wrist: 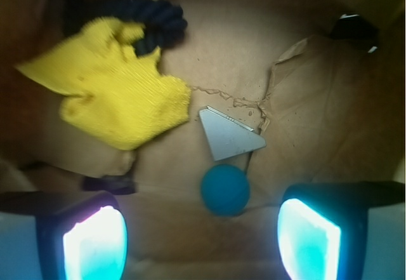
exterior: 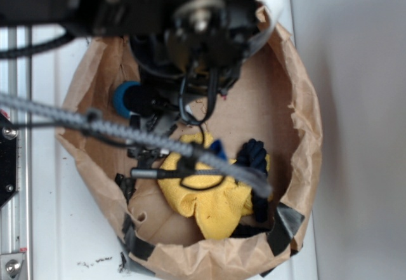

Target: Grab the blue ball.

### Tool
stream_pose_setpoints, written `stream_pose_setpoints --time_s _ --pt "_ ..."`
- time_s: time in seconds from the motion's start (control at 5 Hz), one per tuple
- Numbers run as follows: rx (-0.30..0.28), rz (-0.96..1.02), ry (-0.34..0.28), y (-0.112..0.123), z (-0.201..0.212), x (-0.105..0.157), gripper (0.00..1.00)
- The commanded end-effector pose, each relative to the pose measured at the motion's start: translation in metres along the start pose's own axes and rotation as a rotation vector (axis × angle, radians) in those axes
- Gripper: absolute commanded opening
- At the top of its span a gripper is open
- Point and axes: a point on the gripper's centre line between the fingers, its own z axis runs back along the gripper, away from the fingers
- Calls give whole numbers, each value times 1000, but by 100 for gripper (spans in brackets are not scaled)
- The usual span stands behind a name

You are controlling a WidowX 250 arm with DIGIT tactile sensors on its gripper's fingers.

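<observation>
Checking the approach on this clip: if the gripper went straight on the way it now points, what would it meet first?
Most likely the blue ball, lying between the open gripper fingers and ahead of them. The grey wedge lies just beyond it, touching or nearly so. Depth is unclear; it might meet the paper bag floor first.

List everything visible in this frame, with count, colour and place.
ball: 1, teal-blue, on the bag floor between the tool's fingers, just below the wedge
wedge: 1, grey, bag floor, centre
cloth: 1, yellow, left in the wrist view
rope: 1, dark navy, beside the cloth, partly under it
bag: 1, brown paper, dark-taped rim, holds everything
tool: 1, black with glowing pads, open, above the ball
</observation>
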Motion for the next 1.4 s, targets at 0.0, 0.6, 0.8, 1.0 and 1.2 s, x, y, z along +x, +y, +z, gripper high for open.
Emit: stream_pose_setpoints --time_s 0.0,0.6,0.8,1.0,1.2 --pt "39 -86 -13 -2 -35 -5 100" --pt "139 -87 49 5 -39 -7 100" --pt "139 -87 49 5 -39 -7 100" --pt "139 -87 49 5 -39 -7 100" --pt "176 -81 33 7 -72 7 100"
